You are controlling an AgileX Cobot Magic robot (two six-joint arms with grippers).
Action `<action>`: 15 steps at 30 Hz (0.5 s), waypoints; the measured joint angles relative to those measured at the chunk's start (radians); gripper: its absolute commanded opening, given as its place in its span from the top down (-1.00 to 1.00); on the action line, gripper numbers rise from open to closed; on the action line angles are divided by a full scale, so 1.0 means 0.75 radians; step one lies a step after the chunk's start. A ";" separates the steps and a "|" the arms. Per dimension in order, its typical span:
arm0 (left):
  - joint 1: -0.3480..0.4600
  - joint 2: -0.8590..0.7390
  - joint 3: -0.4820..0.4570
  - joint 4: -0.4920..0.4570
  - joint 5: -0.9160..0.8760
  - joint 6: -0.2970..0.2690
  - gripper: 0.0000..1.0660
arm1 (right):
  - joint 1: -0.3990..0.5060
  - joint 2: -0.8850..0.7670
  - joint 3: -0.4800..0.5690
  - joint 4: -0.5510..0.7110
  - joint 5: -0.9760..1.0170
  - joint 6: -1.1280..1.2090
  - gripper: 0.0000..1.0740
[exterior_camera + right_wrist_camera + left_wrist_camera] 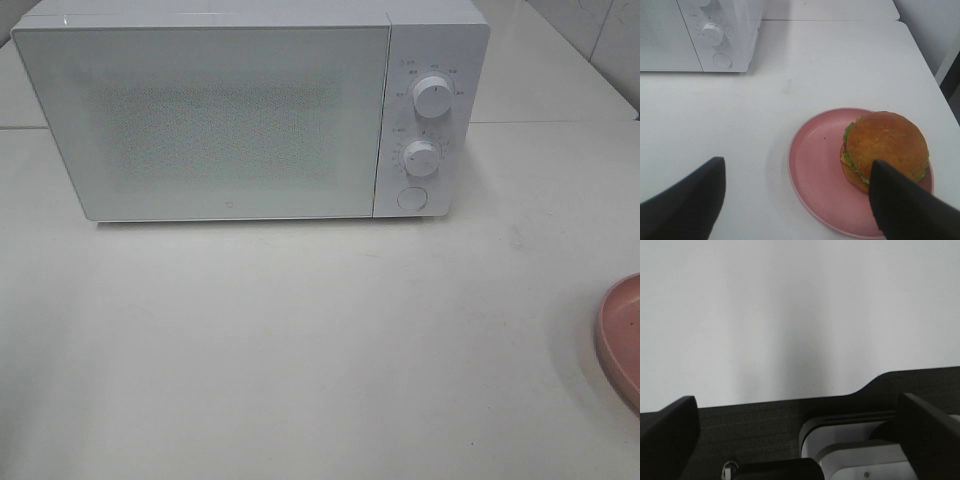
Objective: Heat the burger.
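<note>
The burger (885, 145), with a golden-brown bun, green lettuce and yellow cheese, sits on a round pink plate (812, 170) in the right wrist view. My right gripper (795, 205) hovers open above the plate's near side, and one dark finger (905, 210) overlaps the burger's edge. It holds nothing. In the exterior high view only the plate's rim (620, 340) shows at the right edge, and the burger and both grippers are out of sight. My left gripper (800, 440) stands wide open over bare white table, holding nothing.
A white microwave (250, 115) stands at the back of the table with its door shut, two knobs (432, 97) and a round button on its right panel. It also appears as the microwave (715, 30) beyond the plate. A dark table edge (765, 420) lies under the left gripper.
</note>
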 measured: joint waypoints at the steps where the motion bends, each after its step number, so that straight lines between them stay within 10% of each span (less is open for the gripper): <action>1: 0.000 -0.091 0.016 0.000 -0.059 -0.003 -0.84 | 0.000 0.000 0.000 0.000 0.000 0.000 -0.42; 15: 0.000 -0.653 0.051 0.000 -0.097 -0.008 -0.84 | 0.000 0.000 0.000 0.000 0.000 0.000 -0.42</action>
